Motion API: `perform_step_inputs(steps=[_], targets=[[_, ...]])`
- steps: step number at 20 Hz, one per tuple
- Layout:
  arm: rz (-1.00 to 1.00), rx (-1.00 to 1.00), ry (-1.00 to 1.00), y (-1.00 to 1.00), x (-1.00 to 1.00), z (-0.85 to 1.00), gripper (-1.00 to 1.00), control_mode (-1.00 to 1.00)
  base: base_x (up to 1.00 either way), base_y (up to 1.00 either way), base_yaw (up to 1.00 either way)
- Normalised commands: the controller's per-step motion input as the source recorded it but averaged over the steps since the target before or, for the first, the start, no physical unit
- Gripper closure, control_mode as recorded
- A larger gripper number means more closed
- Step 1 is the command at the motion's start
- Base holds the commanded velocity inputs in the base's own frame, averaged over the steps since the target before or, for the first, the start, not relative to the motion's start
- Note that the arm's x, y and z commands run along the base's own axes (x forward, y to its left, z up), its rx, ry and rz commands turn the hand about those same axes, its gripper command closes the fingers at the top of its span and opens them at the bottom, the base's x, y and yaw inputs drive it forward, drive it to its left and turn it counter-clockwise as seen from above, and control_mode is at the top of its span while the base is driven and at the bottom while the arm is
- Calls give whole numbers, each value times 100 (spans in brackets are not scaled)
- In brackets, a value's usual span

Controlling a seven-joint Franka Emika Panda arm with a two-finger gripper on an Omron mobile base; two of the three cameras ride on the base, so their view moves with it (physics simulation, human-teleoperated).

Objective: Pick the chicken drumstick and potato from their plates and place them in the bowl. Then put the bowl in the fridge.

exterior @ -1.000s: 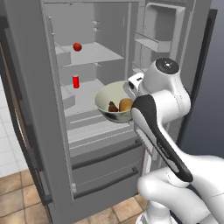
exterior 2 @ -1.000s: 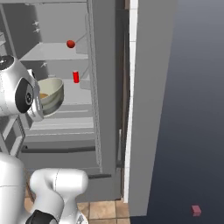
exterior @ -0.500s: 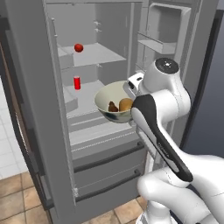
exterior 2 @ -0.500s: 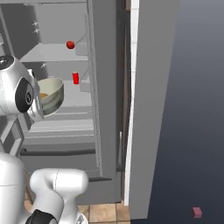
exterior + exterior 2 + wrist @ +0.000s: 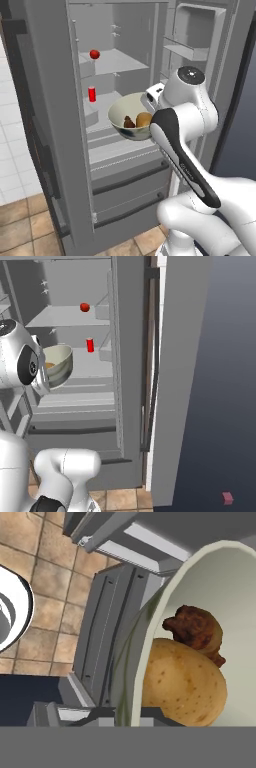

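My gripper (image 5: 148,106) is shut on the near rim of the cream bowl (image 5: 119,113) and holds it level in front of the open fridge (image 5: 55,130), just outside the middle shelf. In the bowl lie the dark brown chicken drumstick (image 5: 129,122) and the golden potato (image 5: 144,119), touching each other. In the hand view, the bowl (image 5: 220,577) is seen from above with the potato (image 5: 182,684) near the gripper (image 5: 128,714) and the drumstick (image 5: 195,628) behind it. The right base view has the bowl (image 5: 60,362) beside my wrist. The plates are out of view.
A small red ball (image 5: 94,54) sits on the fridge's upper shelf and a red can (image 5: 92,94) on the shelf below, behind the bowl. Closed drawers (image 5: 130,182) lie under the bowl. The right door (image 5: 175,376) stands open. The floor (image 5: 25,225) is tiled.
The fridge and room have shifted slightly in the picture, so my base has moved a little. The bowl stays in the same grip in front of the fridge.
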Motion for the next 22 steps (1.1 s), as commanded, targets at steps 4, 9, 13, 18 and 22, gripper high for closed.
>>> perform_step_inputs(steps=[4,9,13,18,22], targets=[[0,0,0,0,0,0,100,100,18,36,-2],[0,0,0,0,0,0,100,100,42,19,0],[0,0,0,0,0,0,100,100,45,17,0],[0,0,0,0,0,0,100,100,38,18,0],[0,0,0,0,0,0,100,100,32,16,0]])
